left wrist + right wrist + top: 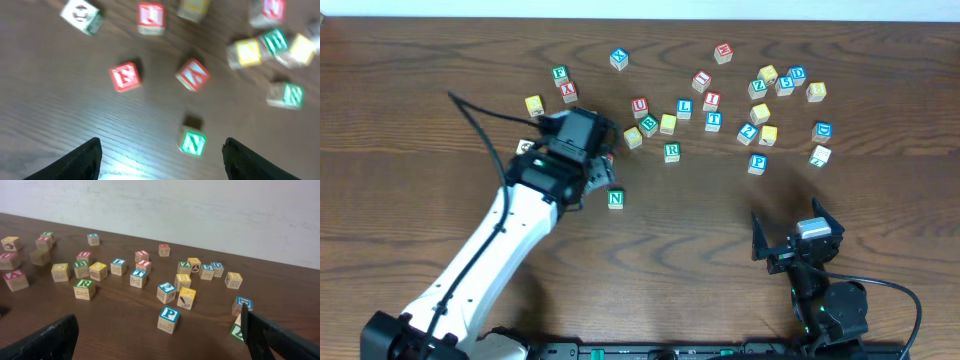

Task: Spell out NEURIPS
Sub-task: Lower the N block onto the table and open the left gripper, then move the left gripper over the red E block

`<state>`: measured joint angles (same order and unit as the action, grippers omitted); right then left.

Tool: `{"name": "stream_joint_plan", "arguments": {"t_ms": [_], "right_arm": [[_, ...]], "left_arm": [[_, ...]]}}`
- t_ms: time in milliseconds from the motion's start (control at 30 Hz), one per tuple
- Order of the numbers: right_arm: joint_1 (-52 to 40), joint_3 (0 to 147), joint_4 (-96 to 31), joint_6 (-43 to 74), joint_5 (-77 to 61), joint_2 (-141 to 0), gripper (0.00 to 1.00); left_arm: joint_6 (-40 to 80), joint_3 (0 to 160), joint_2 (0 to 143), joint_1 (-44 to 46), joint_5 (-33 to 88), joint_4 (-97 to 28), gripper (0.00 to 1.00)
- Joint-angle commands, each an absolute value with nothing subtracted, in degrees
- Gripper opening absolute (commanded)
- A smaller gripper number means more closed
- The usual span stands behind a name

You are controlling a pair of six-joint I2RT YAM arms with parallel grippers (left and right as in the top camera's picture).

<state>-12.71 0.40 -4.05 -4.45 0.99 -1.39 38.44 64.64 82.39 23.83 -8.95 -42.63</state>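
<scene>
The left pincer (161, 146) is spread beside the small wooden cube with green N (192, 142) on the brown table (50, 110). The right pincer (790, 228) is spread wide.

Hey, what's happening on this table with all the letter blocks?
Two robot arms are spelling NEURIPS with wooden letter cubes. The left gripper is open near the green N cube, which stands ungripped on the table, apart from the rest. The right gripper is open and empty. The R cube and P cube lie farther back among the other cubes.
</scene>
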Motion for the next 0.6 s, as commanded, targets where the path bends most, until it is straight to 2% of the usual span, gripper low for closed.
{"name": "stream_joint_plan", "arguments": {"t_ms": [0, 167, 567], "right_arm": [[-12.40, 0.32, -4.29, -4.34, 0.71, -1.13, 0.99], [-12.40, 0.32, -4.32, -4.36, 0.71, -1.13, 0.99], [-12.40, 0.32, -4.29, -4.34, 0.71, -1.13, 0.99]], "left_arm": [[44.38, 66.26, 81.97, 19.55, -10.20, -43.00, 0.76], [45.36, 66.26, 82.32, 15.68, -10.15, -43.03, 0.76], [46.85, 66.26, 94.11, 15.49, -5.17, -42.78, 0.76]]}}
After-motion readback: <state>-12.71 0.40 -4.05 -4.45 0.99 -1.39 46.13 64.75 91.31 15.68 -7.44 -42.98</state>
